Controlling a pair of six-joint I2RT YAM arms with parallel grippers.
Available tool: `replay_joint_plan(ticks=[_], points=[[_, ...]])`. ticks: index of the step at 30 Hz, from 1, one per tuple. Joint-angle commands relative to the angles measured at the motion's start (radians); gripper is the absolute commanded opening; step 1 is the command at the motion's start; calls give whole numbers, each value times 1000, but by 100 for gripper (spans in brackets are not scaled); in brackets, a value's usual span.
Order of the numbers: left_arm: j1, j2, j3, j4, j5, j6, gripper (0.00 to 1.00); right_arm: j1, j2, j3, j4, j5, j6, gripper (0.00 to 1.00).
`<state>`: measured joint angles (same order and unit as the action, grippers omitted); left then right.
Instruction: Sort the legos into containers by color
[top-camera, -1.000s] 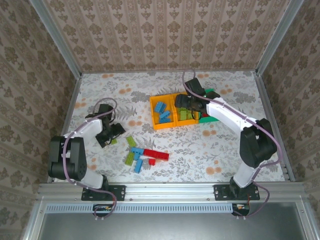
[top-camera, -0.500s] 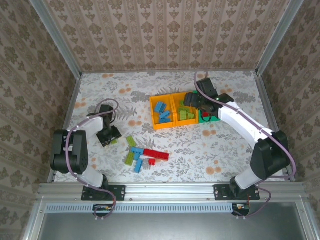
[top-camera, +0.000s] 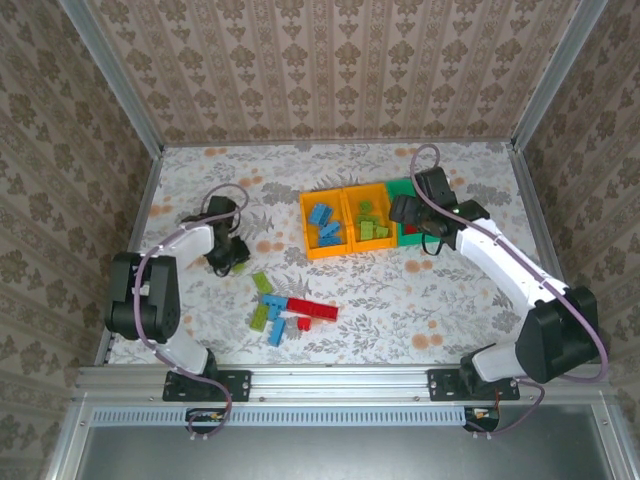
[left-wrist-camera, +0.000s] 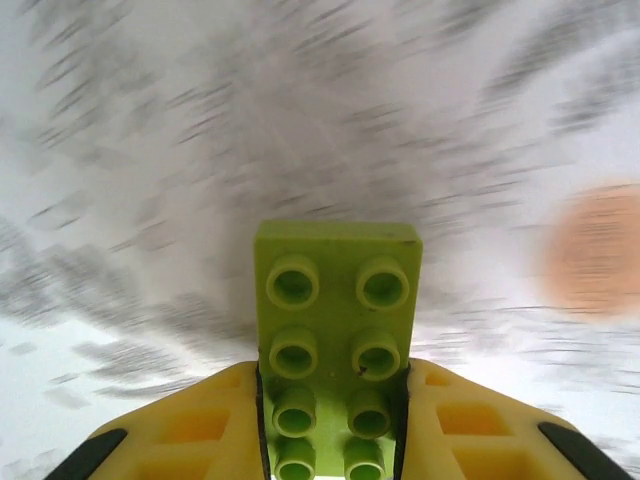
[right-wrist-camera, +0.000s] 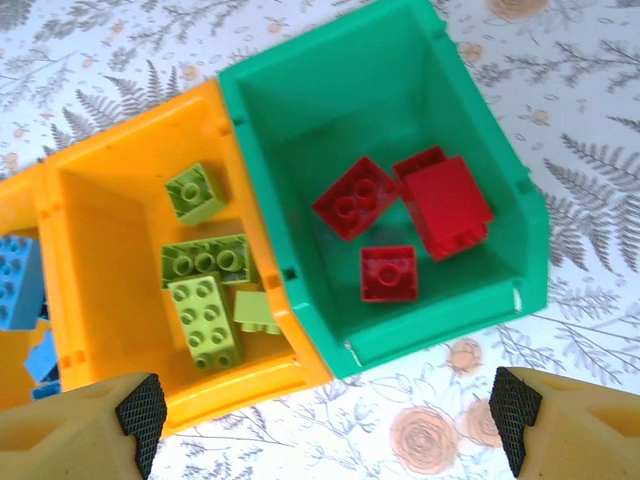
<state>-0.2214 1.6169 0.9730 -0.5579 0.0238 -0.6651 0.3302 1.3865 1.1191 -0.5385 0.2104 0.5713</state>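
White arms, black joints, purple cables

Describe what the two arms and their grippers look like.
The left arm and right arm have white links, bulky black joints and a thin purplish cable looping alongside. The left gripper and right gripper have yellow moulded fingers with black textured pads.

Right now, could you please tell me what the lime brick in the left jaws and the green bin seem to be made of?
Lime brick: apparently hard moulded plastic; it is smooth and slightly glossy, with crisp round studs.
Green bin: probably also rigid plastic, given its uniform colour, thin moulded walls and soft sheen.
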Motion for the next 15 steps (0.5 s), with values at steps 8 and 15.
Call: replay_joint_plan(ticks=[8,15], points=[[-259,181,489,202,190,93,33,1,-91,-161,-10,-11,-34,86],[-371,434,791,241,320,119,33,0,-148,-222,-18,-10,13,86]])
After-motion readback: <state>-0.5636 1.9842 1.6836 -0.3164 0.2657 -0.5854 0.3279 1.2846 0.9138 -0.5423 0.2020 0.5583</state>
